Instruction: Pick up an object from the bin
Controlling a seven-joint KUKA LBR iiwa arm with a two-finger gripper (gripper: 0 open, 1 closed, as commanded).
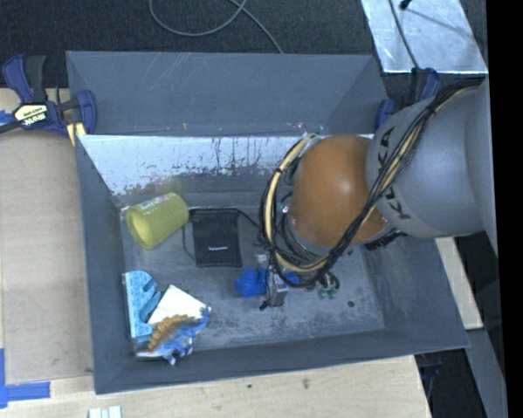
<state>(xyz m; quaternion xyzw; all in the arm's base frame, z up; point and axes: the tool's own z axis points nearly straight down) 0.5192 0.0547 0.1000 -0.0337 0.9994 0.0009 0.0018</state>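
A grey metal bin is seen from above, and its right half is partly covered by the arm and its orange cover. On the bin's floor a black box is laid near the middle, with a yellow cup tipped on its side just to the left. A heap of a light blue sponge, a white card and colourful scraps is gathered in the near left corner. A blue thing is found just below the black box, and the gripper is placed right beside it; whether it is open or closed cannot be told.
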